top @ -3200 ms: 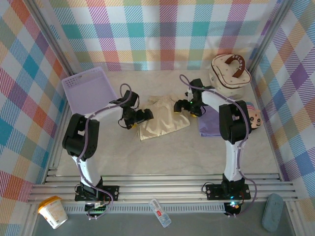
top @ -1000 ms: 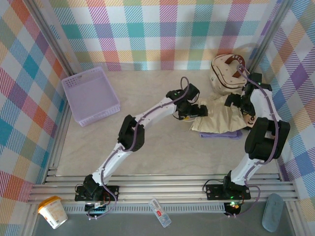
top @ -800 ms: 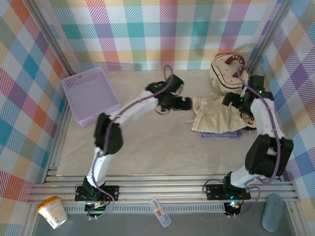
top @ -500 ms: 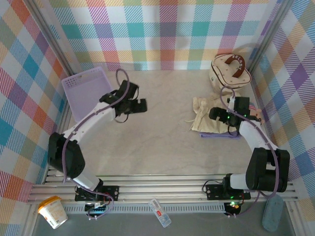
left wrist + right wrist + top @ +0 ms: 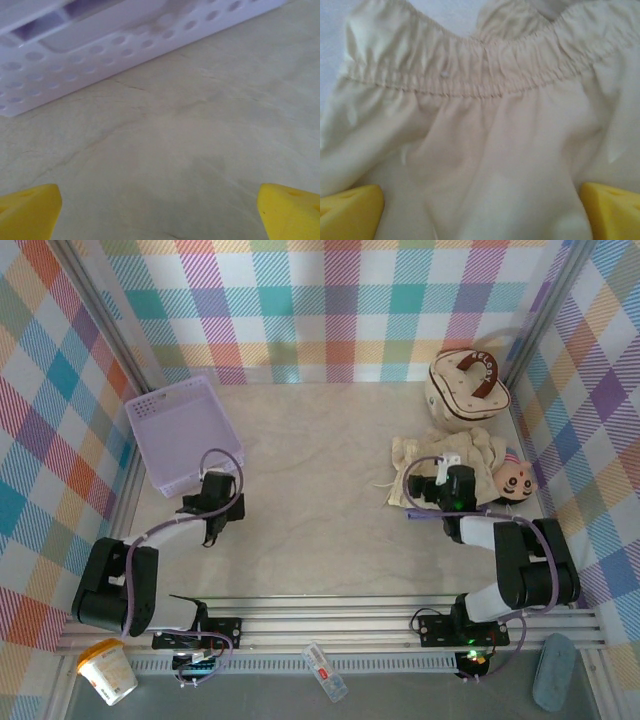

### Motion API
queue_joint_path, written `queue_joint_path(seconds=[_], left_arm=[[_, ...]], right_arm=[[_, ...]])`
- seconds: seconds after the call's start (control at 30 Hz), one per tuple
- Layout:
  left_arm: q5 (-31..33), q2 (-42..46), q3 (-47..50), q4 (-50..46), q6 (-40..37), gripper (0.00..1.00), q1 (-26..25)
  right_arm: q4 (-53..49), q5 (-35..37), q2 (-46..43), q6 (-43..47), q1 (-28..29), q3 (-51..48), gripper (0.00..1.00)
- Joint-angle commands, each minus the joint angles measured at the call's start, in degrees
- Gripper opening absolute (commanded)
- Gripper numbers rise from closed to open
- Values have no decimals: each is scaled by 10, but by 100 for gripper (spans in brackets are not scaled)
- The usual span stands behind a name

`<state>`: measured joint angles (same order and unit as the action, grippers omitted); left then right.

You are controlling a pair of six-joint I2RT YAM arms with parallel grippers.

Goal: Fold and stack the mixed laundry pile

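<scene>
Marbled desk (image 5: 320, 540): left pincer (image 5: 160, 212) gapes empty near the basket (image 5: 100, 45); right pincer (image 5: 480, 212) (also wide, empty) hovers over the beige garment (image 5: 485, 150).

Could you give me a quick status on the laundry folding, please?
Both open and empty: left gripper over bare table near basket, right gripper over beige garment. Garment rumpled, unfolded. Round case close behind it.

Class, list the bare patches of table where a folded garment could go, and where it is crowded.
Free: the table's wide middle, between the lavender basket and the beige garment; also the near strip between the left arm and right arm. Crowded: the far right corner, where garment, round case and doll head sit packed together.
</scene>
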<state>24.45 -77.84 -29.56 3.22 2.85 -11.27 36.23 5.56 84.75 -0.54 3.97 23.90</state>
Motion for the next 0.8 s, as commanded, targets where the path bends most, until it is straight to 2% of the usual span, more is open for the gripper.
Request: queue_joint_path(seconds=[0.0,0.03,0.2,0.27,0.3,0.37,0.4,0.47,0.5,0.77], left_arm=[[7,2,25,217,-36,100,18],[1,-5,39,267,-34,100,22],[-6,-82,61,417,-8,100,45],[-45,-83,53,396,-19,100,46],[-67,-91,63,422,-25,100,46],[-67,-129,85,518,-34,100,46],[-79,-105,75,451,-28,100,46],[-78,-120,83,495,-38,100,43],[-79,-109,72,451,-31,100,45],[-70,-117,65,449,-25,100,49]], right_arm=[[158,-36,43,6,-22,-14,99],[100,-47,26,0,-31,-1,99],[108,-48,29,-6,-35,-3,99],[108,-53,29,-5,-35,-2,99],[108,-55,31,-3,-35,-1,99],[107,-61,31,-1,-35,0,99],[106,-62,31,-1,-35,0,99],[107,-63,32,-1,-36,0,99],[105,-63,31,-1,-37,-1,99],[106,-64,31,-1,-36,0,99]])
